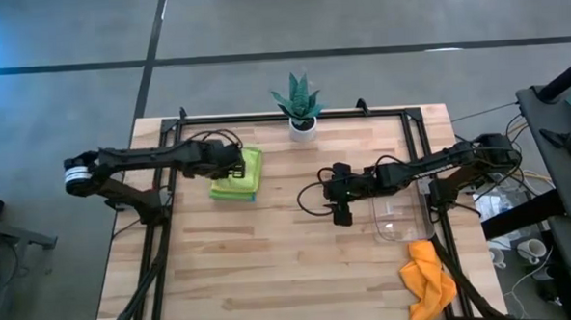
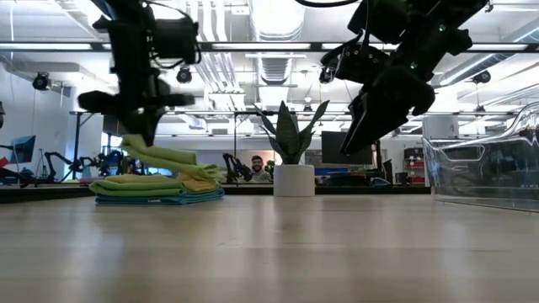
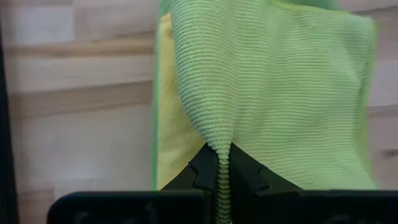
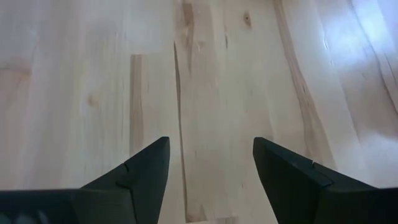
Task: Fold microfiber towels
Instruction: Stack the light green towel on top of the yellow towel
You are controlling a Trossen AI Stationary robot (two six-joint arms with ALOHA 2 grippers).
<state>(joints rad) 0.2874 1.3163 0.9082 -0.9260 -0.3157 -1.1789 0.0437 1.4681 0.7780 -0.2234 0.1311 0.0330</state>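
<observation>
A stack of folded towels [image 1: 238, 177] lies at the table's far left: lime green on top, yellow and light blue below, as the low view [image 2: 156, 189] shows. My left gripper [image 1: 236, 165] is above the stack, shut on the top lime green towel [image 3: 273, 93]. An orange towel [image 1: 428, 281] lies crumpled at the near right corner, partly over the edge. My right gripper [image 1: 342, 213] is open and empty above bare wood near the table's middle; it also shows in the right wrist view [image 4: 210, 168]. My left gripper pinches a raised fold of the lime green towel [image 3: 221, 163] between its two fingers, coming from above and the table's left side. The held part is lifted [image 2: 160, 156]; the rest slopes down onto the stack.
A clear plastic tray [image 1: 402, 218] stands at the right, beside my right gripper. A small potted plant [image 1: 301, 106] stands at the far edge's middle. Bare wood fills the table's middle and near side.
</observation>
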